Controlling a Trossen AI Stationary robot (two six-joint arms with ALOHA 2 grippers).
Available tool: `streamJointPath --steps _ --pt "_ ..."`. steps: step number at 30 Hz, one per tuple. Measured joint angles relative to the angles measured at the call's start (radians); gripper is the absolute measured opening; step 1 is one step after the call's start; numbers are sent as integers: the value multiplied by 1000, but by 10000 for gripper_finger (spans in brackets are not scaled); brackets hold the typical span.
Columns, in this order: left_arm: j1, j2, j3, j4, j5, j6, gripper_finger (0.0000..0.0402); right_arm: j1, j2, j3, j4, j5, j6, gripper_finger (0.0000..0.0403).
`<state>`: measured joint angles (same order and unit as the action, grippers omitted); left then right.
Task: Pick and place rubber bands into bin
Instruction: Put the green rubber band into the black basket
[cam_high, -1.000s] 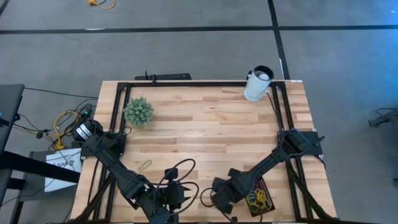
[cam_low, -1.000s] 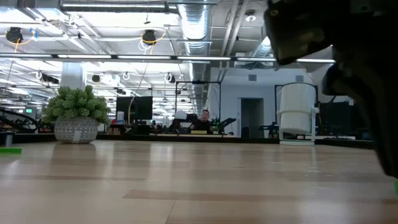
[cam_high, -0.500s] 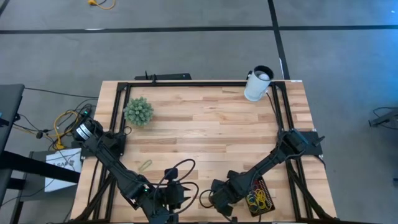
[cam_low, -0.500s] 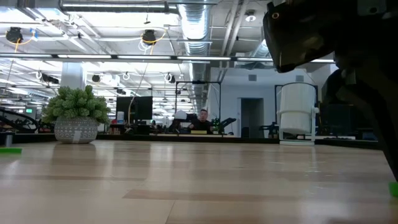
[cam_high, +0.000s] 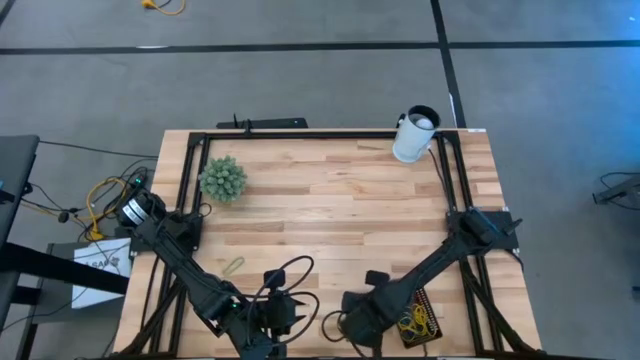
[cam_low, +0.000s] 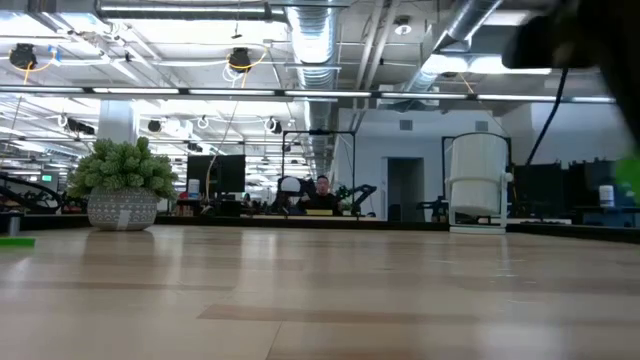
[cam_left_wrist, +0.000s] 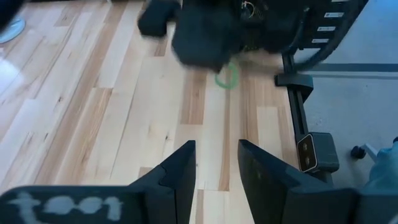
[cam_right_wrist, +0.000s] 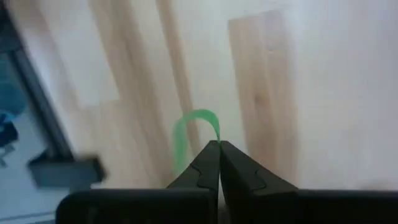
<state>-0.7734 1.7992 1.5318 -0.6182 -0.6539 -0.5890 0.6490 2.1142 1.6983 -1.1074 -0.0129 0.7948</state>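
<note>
Right tool (cam_right_wrist: 218, 144), just beside the bin (cam_high: 422, 322) at the table's (cam_high: 330, 200) near edge: fingers pinched together on a green rubber band (cam_right_wrist: 194, 127). Bin holds more rubber bands (cam_high: 412, 318). Left tool (cam_left_wrist: 216, 163), farther from the bin: fingers apart, nothing between them.

— Where are the thin, floppy rubber bands?
— One green loop (cam_right_wrist: 189, 127) hangs pinched between closed dark fingertips, above the wood. A pale green one (cam_high: 233, 265) lies flat at eight o'clock on the table.
— And the shallow black rectangular bin (cam_high: 428, 304)?
— At five o'clock, holding a tangle of yellow bands (cam_high: 412, 320)
</note>
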Motion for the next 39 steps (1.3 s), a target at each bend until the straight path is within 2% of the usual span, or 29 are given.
streamJointPath --steps 6,12,17,20,28,31,35,39 --pt "0 0 0 -1 0 -17 111 60 -3 245 -450 95 130 1" --pt "-2 0 0 -7 -1 -34 111 140 -70 268 -464 97 203 1" --pt "-2 0 1 -19 -8 -52 111 196 -123 183 -463 198 231 1" --pt "-2 0 1 -21 -8 -56 111 215 -190 75 -470 223 239 1" --pt "-2 0 1 -21 -13 -59 111 198 -351 -250 -429 199 436 0" --pt "1 0 1 -21 -15 -59 111 193 -374 -340 -313 155 491 0" --pt "2 0 1 -21 -20 -58 111 199 -365 -394 -145 142 491 0" --pt "3 0 1 -21 -36 -51 111 199 -328 -384 -112 125 490 0"
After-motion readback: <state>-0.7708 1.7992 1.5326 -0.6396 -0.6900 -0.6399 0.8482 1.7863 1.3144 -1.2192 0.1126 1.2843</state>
